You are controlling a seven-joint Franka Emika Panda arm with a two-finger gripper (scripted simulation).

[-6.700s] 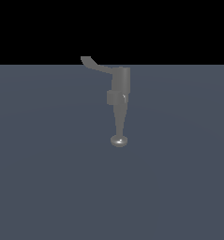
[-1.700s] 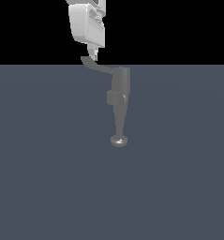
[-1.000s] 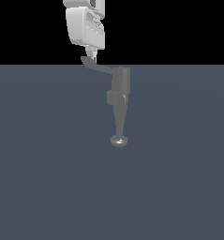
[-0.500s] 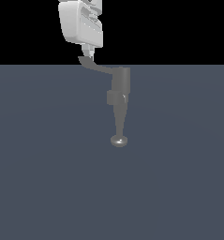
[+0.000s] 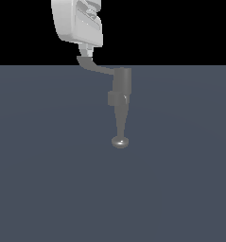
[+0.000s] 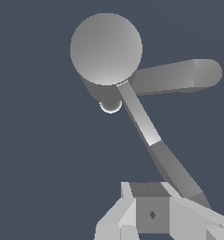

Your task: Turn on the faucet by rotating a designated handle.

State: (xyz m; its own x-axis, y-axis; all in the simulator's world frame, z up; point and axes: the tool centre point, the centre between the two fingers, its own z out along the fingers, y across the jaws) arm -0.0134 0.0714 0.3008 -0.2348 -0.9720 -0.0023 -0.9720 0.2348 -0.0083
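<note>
A: Flat slate-gray floor (image 5: 48,189) under a black backdrop. Where's the faucet (image 5: 120,101)?

B: Center: matte gray cylinder, boxy collar, tapering spout, round knob.

A: The handle (image 5: 93,66)?

B: Thin curved lever toward the exterior view's left; white gripper (image 5: 87,51) just above its tip, jaw spacing unclear.

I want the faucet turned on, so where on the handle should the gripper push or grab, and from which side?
Take the handle near its upturned outer tip, farthest from the faucet body, where leverage is probably greatest. It juts sideways toward the exterior view's left, thin and flat, so coming down from above suits it. The gripper hangs right over that tip; whether it touches cannot be told.
</note>
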